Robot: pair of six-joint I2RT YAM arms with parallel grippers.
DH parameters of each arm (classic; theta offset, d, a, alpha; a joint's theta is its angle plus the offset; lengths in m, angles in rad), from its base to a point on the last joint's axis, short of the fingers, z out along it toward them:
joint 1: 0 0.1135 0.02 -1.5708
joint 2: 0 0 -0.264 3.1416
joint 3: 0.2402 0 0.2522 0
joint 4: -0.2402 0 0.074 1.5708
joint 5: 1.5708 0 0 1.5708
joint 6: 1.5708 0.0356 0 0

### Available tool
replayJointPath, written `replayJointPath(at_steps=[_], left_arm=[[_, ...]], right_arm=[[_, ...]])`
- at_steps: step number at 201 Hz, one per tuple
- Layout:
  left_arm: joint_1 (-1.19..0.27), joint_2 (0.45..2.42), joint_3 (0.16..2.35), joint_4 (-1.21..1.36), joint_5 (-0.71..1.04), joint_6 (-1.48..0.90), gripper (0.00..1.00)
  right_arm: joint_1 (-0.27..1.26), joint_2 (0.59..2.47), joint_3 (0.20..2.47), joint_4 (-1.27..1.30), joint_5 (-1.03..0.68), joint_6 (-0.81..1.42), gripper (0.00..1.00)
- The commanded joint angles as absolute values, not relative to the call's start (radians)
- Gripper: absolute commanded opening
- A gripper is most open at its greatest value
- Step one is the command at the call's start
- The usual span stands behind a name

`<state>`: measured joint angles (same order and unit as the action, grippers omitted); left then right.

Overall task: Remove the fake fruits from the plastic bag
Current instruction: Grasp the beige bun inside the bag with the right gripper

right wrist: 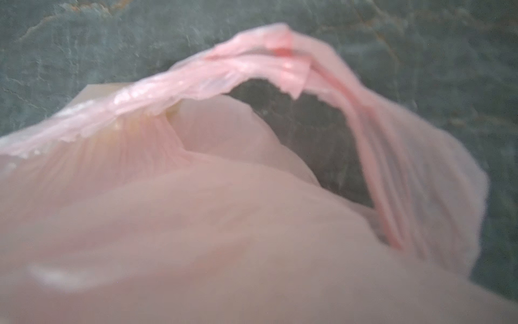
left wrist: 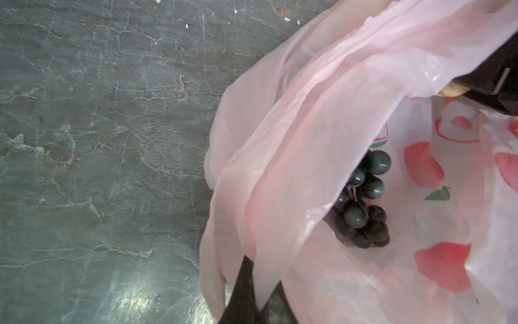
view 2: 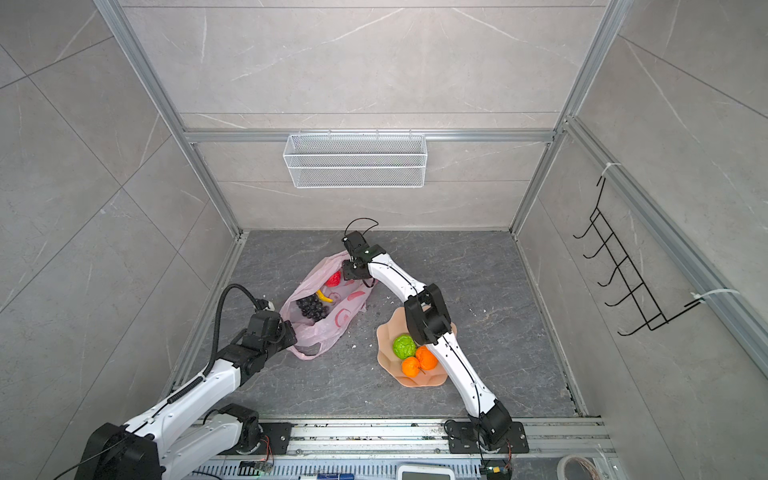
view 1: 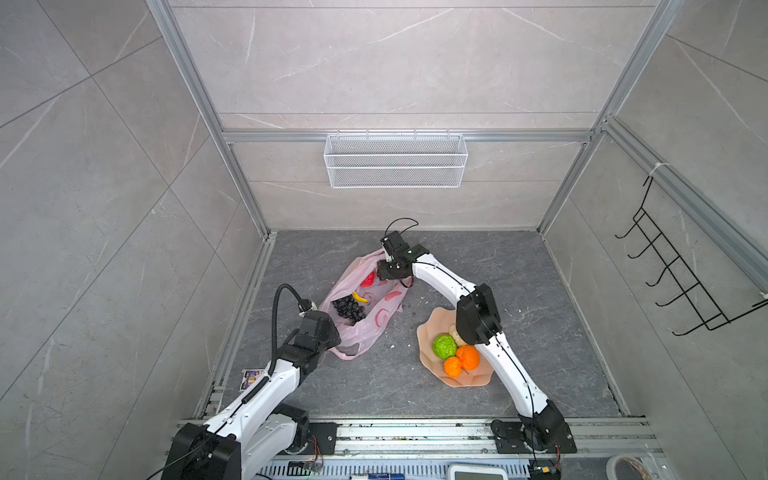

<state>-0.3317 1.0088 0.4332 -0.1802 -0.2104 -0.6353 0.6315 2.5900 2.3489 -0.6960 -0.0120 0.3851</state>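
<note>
The pale pink plastic bag (view 1: 374, 328) (view 2: 332, 328) lies open on the dark slab. Inside it are a dark grape bunch (view 1: 348, 309) (left wrist: 364, 202), a yellow banana (view 1: 360, 297) and a red apple (view 1: 368, 279). My left gripper (left wrist: 260, 294) is shut on the bag's near rim, with pink film pinched between its fingers. My right gripper (view 1: 384, 270) reaches into the bag's far end beside the apple. Its black fingers (left wrist: 493, 81) show with a beige piece (left wrist: 454, 90) at them. In the right wrist view the bag (right wrist: 252, 196) hides the jaws.
A peach scalloped plate (view 1: 428, 332) to the right of the bag holds a green ball (view 1: 444, 346), two oranges (view 1: 468, 356) and a beige lump (view 1: 456, 333), partly under my right arm. A wire basket (view 1: 395, 160) hangs on the back wall, a black hook rack (view 1: 685, 274) on the right wall.
</note>
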Motion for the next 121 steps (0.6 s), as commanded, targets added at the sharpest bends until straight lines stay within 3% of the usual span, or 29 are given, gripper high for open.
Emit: replayJointPath(at_steps=[1, 46, 121], left_arm=[[-0.309, 1.052, 0.484, -0.146, -0.205, -0.590, 0.00], [-0.301, 1.208, 0.536, -0.051, -0.119, -0.545, 0.00], [-0.302, 1.288, 0.573, -0.005, -0.121, -0.551, 0.00]], right_arm=[[0.638, 2.387, 2.106, -0.551, -0.006, 0.445, 0.48], [0.639, 2.117, 1.703, -0.360, -0.041, 0.497, 0.48], [0.639, 1.838, 1.411, -0.285, -0.055, 0.576, 0.48]])
